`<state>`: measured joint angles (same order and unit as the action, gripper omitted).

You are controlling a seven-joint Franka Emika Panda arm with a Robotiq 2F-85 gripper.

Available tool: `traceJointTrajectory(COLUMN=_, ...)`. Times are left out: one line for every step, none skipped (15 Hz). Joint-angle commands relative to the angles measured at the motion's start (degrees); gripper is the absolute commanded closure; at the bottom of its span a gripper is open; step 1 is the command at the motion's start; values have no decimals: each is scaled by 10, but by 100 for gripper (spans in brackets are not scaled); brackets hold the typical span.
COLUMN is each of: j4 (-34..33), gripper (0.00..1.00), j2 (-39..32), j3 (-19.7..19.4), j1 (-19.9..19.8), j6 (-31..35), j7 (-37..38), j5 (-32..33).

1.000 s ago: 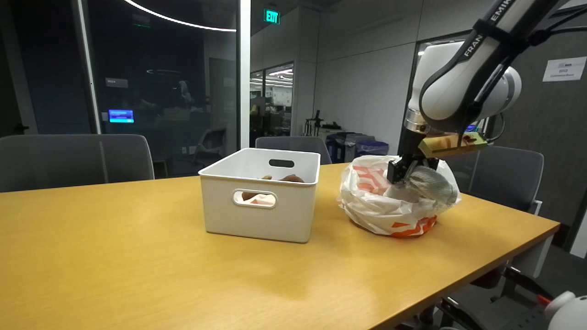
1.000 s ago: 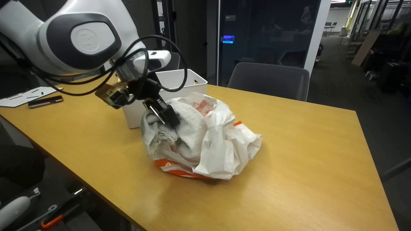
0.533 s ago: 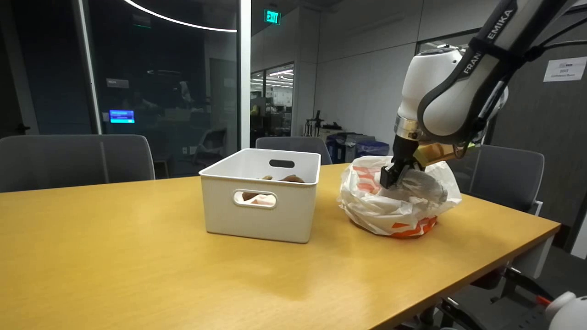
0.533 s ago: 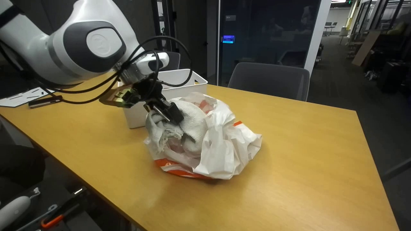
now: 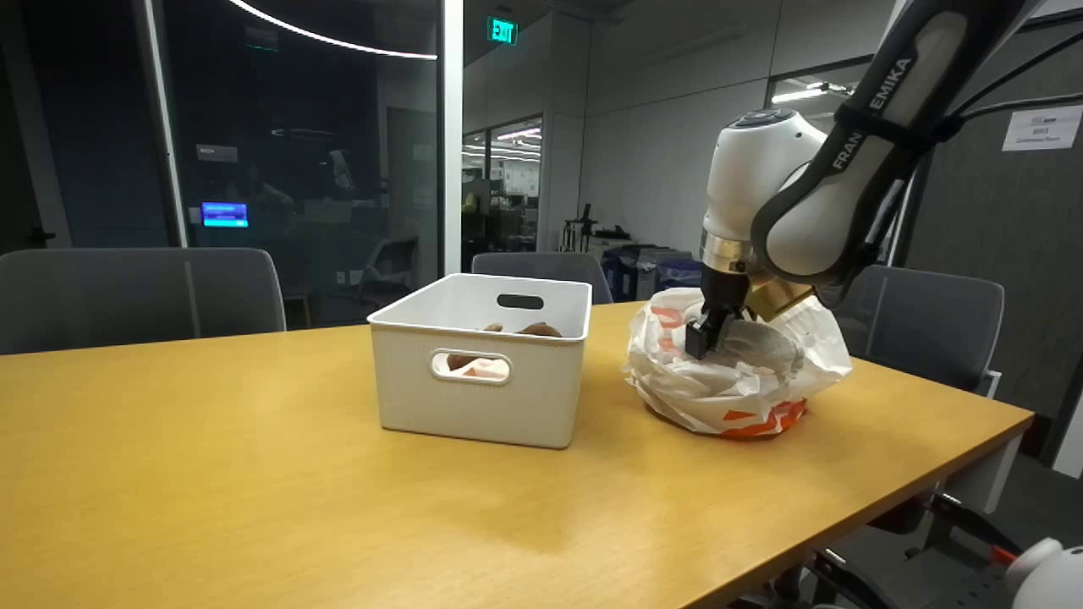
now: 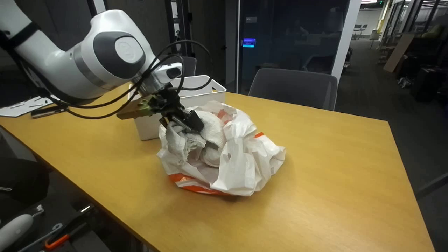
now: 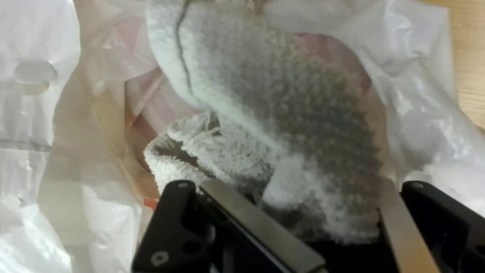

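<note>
My gripper (image 5: 700, 338) points down into a white plastic bag (image 5: 719, 397) with orange marks. A grey-white fuzzy cloth (image 5: 766, 347) lies bunched in the mouth of the bag. In an exterior view the gripper (image 6: 192, 124) presses against the cloth (image 6: 212, 131), which hangs over the opening of the bag (image 6: 241, 164). In the wrist view the fingers of the gripper (image 7: 299, 185) stand wide apart. A fold of the cloth (image 7: 265, 83) lies between them and touches the right-hand finger. The fingertips are partly hidden by the cloth in the exterior views.
A white bin (image 5: 474, 414) with handle holes stands beside the bag and holds brown and pale things. The bin (image 6: 147, 126) is partly behind the arm in an exterior view. A paper (image 6: 24, 106) and a dark flat object (image 6: 49, 111) lie on the table (image 6: 332, 168).
The gripper has moved lower and toward the bin-side rim of the bag, and the wrist has turned more upright. The cloth has shifted and sunk with it. The bag and bin stay in place.
</note>
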<state>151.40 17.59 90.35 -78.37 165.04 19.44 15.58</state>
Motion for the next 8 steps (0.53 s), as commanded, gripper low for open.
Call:
traceJointTrajectory(j4=-27, gripper=95, j2=28, j3=100, j1=-124, j6=21, j7=-7, j5=12)
traceJointTrajectory(j4=-33, gripper=95, j2=30, j3=128, j1=-154, j6=23, j7=-12, j5=6)
traceJointTrajectory(j4=-39, gripper=95, j2=34, j3=154, j1=-182, j6=31, j7=-20, j5=4)
traceJointTrajectory(j4=-43, gripper=89, j2=38, j3=179, j1=-209, j6=41, j7=-23, j5=-1)
traceJointTrajectory(j4=-48, gripper=69, j2=38, j3=202, j1=-232, j6=48, j7=-26, j5=-5)
traceJointTrajectory(j4=-53, gripper=63, j2=42, j3=221, j1=-251, j6=52, j7=-26, j5=-8)
traceJointTrajectory(j4=-58, gripper=56, j2=41, j3=239, j1=-266, j6=51, j7=-27, j5=-9)
traceJointTrajectory(j4=-64, gripper=46, j2=42, j3=249, j1=-273, j6=46, j7=-26, j5=-9)
